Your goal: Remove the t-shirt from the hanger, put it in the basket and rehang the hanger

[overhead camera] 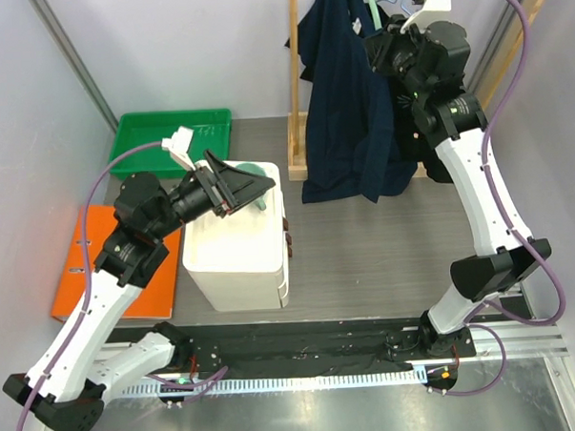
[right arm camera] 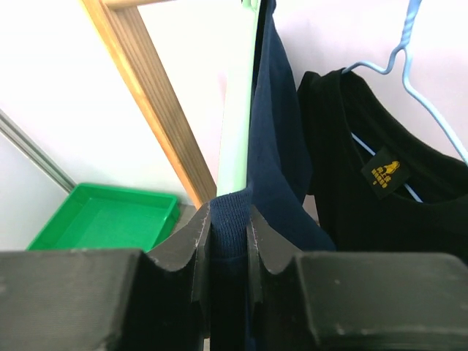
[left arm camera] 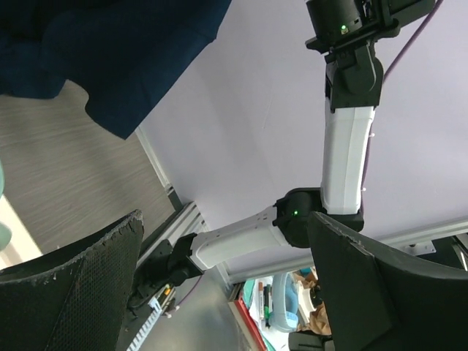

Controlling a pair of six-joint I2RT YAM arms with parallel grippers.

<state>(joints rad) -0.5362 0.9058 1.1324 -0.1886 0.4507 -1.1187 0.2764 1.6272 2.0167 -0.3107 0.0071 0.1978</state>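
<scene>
We're seeing matt navy cloth on t-shirt [right arm camera: 274, 161], smooth pale-green plastic hanger [right arm camera: 238, 131], bare wood rack post [right arm camera: 150, 102], glossy plastic tray [overhead camera: 160, 135] at 10 o'clock.

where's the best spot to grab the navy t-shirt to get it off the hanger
Pinch the navy t-shirt at its thin edge right beside the pale green hanger, coming in edge-on so one finger lands on each face of the cloth. It hangs thin and vertical there, which suits a pinch. The right hand is shut on that spot.

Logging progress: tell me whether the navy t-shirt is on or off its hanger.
On: the navy t-shirt hangs on the green hanger, right tool pinching its fabric.
</scene>
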